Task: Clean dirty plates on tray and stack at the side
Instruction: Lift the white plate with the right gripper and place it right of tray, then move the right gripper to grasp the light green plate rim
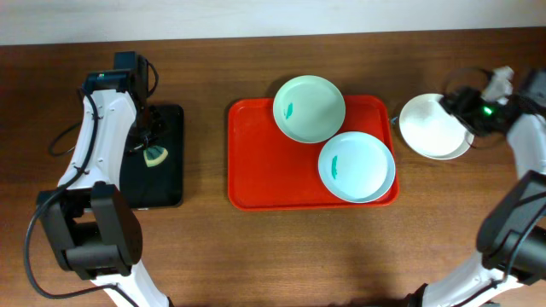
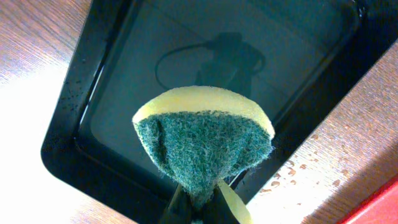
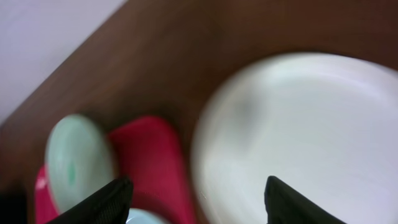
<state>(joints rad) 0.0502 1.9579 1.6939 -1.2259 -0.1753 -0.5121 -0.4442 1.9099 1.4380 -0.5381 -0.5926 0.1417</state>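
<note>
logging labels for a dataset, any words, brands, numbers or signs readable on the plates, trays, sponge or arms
No readable text in any view.
mint green plate, pale blue plate: only teal smears, not writing.
white plate, red tray, black tray, sponge: no print.
Right arm: a green light, no label readable.
The right wrist view is too blurred to show any small print.

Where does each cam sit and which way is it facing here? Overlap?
Overhead: fixed above the table, looking straight down; left arm, right arm, red tray, black tray, white plate.
Left wrist: on the left arm, looking down into the black tray; left gripper shut on sponge.
Right wrist: on the right arm, blurred, facing across the white plate to the red tray; right gripper open.
Shared: overhead and right wrist show the mint plate.
</note>
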